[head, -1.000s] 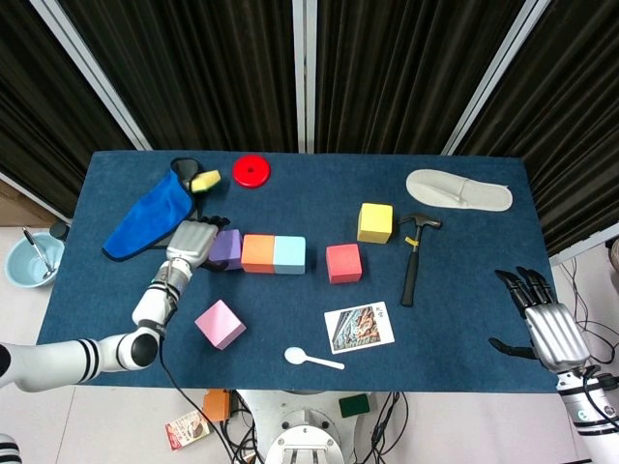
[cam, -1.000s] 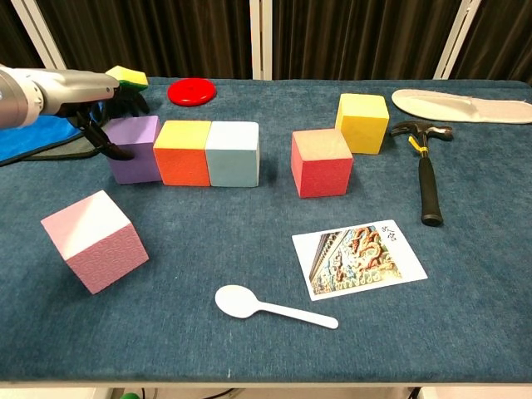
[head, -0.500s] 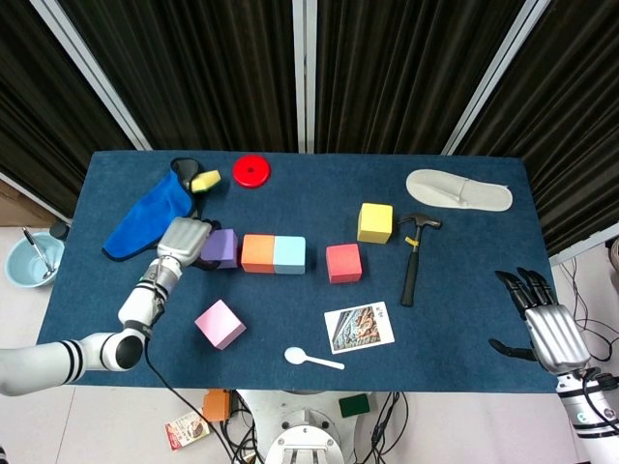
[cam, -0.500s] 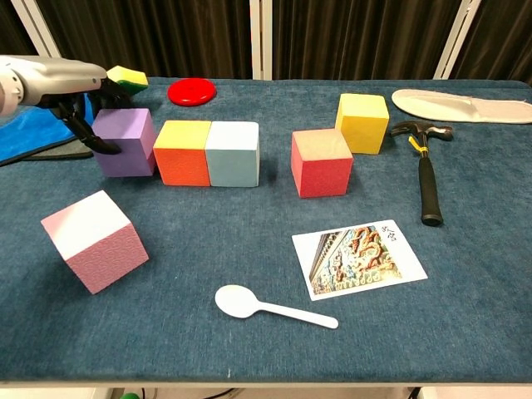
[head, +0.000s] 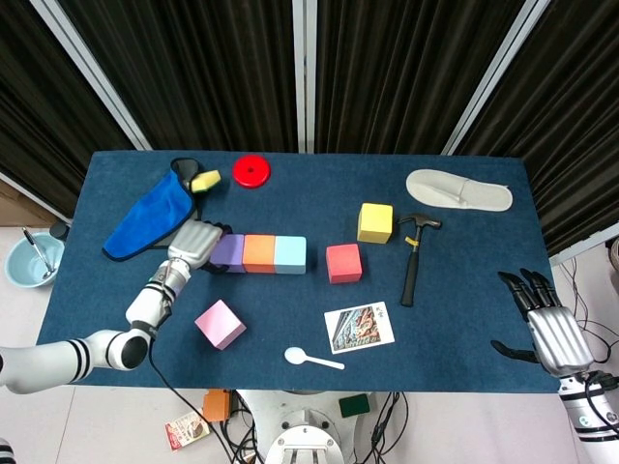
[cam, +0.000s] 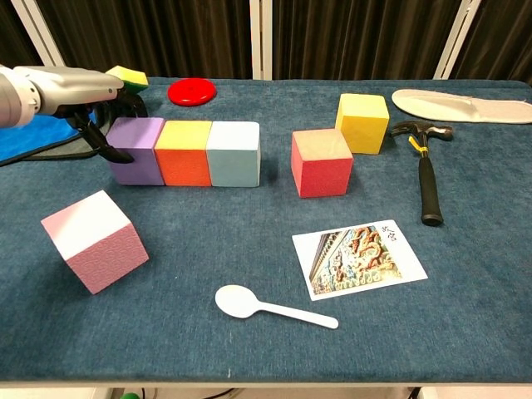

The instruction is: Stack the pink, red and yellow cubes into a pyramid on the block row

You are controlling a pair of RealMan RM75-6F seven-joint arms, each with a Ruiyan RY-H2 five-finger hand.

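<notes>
Since half a sec ago, purple cube (cam: 135, 150) got pushed flush vs orange cube (cam: 184, 152); row w/ light-blue cube (cam: 233, 153) now gapless, mid-desk. My left hand (head: 193, 242) rested on purple's left side, fingers curled over it. Right hand (head: 546, 324) hung off desk's right edge, fingers spread, holding nothing. Pink cube (cam: 96, 241) sat near front-left, red cube (cam: 322, 162) centre, yellow cube (cam: 362, 122) just behind it.
</notes>
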